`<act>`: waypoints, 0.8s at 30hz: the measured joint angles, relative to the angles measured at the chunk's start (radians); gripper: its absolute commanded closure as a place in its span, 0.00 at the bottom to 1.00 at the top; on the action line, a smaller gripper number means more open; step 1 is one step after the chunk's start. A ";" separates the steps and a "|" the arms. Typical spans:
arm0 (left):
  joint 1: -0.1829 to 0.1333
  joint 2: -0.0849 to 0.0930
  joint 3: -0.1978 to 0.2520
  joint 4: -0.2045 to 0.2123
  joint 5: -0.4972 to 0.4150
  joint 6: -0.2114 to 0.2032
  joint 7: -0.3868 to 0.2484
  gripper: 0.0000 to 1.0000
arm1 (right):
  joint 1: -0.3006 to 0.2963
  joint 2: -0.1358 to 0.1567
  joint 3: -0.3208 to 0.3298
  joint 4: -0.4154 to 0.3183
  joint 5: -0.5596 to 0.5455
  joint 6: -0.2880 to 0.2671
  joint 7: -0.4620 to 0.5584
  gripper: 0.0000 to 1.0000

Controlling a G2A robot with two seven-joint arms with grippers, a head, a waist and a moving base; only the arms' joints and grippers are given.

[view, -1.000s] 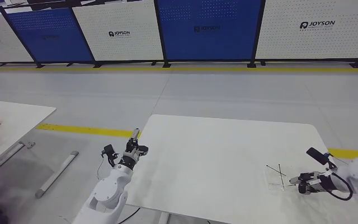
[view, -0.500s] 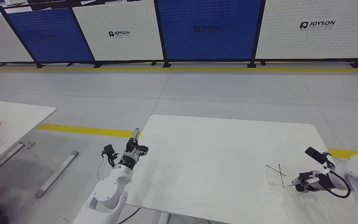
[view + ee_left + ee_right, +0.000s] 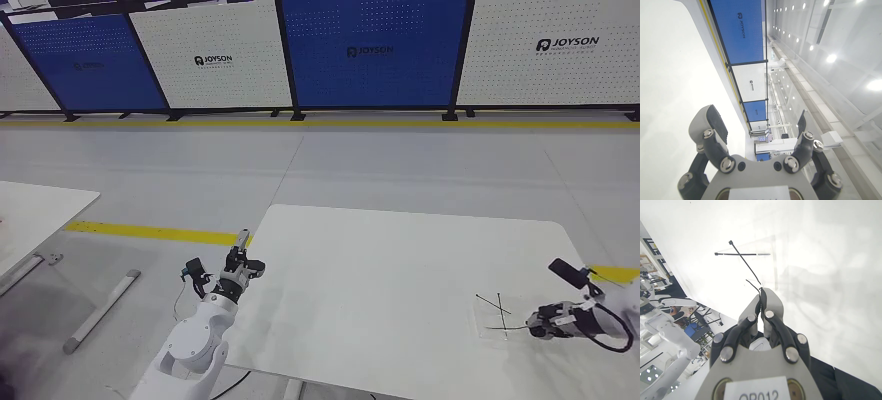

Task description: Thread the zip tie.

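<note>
I see right claw [image 3: 761, 291] clamped on zip tie [image 3: 753, 285] | left claw [image 3: 758, 111] apart | two ties [image 3: 740, 254] crossed on worktop [image 3: 810, 237]

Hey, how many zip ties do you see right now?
3. The first zip tie and second zip tie lie crossed on the table. What looks like a third zip tie is pinched in the right gripper, jaws shut, mostly hidden.

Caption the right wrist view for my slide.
Right gripper shut on one black zip tie, two other ties crossed on the white table.
</note>
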 measured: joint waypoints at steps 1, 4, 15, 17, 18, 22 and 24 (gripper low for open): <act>0.000 0.000 0.000 0.000 0.000 0.000 0.000 0.00 | -0.014 0.004 0.018 -0.012 0.011 -0.003 -0.012 1.00; 0.000 0.000 0.000 0.000 0.000 0.000 0.000 0.00 | -0.067 0.018 0.081 -0.049 0.051 -0.023 -0.055 1.00; 0.000 0.000 0.000 0.000 0.000 0.000 0.000 0.00 | -0.195 0.042 0.215 -0.121 0.146 -0.109 -0.123 1.00; 0.000 0.000 0.000 0.000 0.000 0.000 0.000 0.00 | -0.195 0.042 0.215 -0.121 0.146 -0.109 -0.123 1.00; 0.000 0.000 0.000 0.000 0.000 0.000 0.000 0.00 | -0.195 0.042 0.215 -0.121 0.146 -0.109 -0.123 1.00; 0.000 0.000 0.000 0.000 0.000 0.000 0.000 0.00 | -0.195 0.042 0.215 -0.121 0.146 -0.109 -0.123 1.00; 0.000 0.000 0.000 0.000 0.000 0.000 0.000 0.00 | -0.195 0.042 0.215 -0.121 0.146 -0.109 -0.123 1.00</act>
